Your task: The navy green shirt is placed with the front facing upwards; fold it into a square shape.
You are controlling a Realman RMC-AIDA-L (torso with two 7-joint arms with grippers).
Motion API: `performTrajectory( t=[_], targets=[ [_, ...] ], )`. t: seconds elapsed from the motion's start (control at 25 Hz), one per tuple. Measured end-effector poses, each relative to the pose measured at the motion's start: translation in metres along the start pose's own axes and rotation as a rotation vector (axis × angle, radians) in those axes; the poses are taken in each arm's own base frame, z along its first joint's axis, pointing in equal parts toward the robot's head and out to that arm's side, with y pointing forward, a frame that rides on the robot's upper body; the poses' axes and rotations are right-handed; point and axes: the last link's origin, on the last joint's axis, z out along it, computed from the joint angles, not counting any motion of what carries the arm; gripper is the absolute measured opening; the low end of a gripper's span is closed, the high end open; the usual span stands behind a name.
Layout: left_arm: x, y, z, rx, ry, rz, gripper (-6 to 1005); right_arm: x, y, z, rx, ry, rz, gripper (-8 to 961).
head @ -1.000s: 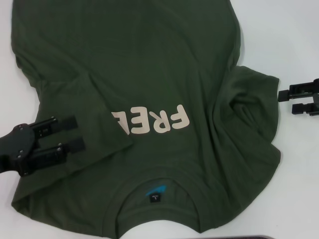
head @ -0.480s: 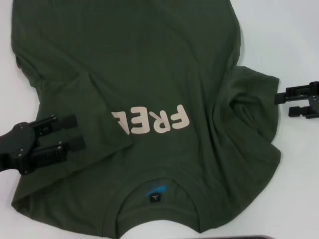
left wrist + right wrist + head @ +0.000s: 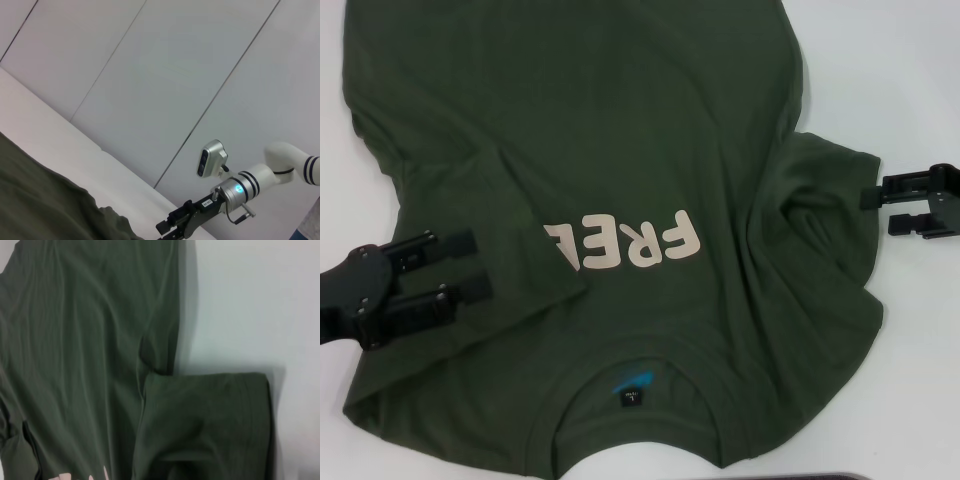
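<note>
The dark olive-green cotton shirt (image 3: 590, 200) lay spread on the white table (image 3: 910, 80), left side already folded in. The left gripper (image 3: 460, 270) hovered released above it. The right gripper (image 3: 880, 208), also released, should grasp the sleeve edge cleanly.

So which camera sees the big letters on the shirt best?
The head view: the cream letters show nearly whole on the navy green shirt. The right wrist view catches only their tips; the left wrist view shows none.
</note>
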Motion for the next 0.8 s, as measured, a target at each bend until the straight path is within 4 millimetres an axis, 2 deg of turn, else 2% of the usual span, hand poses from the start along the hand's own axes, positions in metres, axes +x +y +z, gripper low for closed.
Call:
performTrajectory(
  t=[0.8],
  targets=[
    [-0.0007,0.0002,-0.0010,0.003,0.000,0.000,790,0.0039,-0.0001,0.0045,-0.007,0.022,0.011,732]
  ],
)
